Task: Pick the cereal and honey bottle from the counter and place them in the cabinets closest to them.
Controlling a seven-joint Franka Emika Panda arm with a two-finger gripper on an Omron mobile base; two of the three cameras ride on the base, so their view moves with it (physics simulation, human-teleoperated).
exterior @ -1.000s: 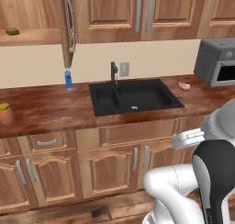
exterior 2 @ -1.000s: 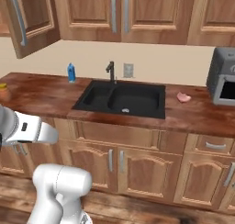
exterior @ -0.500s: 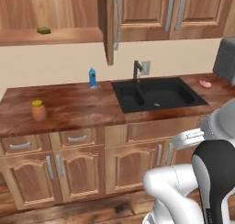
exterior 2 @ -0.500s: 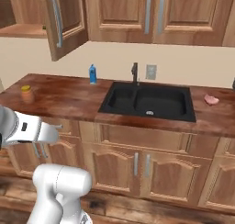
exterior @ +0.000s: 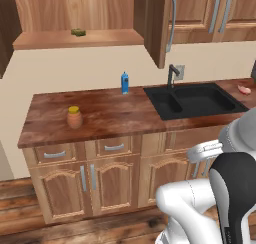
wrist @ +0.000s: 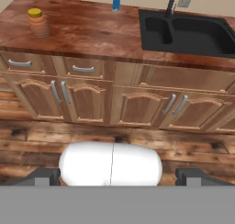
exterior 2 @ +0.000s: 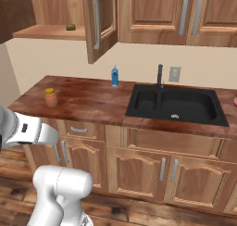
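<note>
The honey bottle stands upright on the wooden surface, left of centre in the left base view, near the front edge and well apart from everything else. In the right base view it sits at the left of the frame, and in the hand view it appears at the upper left. Its yellow cap is on.

A small blue bottle stands at the back of the surface against the wall, just left of the black sink. A dark faucet rises behind the sink. At the far right edge of the left base view a small pink thing lies on the surface.

Above, at the upper left of both base views, the cabinets stand open, the door swung out with its grey bar handle showing. On the shelf inside lies an olive-green lump.

In the hand view the pincer shows at the bottom as two dark tips set far apart, nothing between them: it is open and empty, with the lower cabinet doors and the wooden floor ahead of it.
</note>
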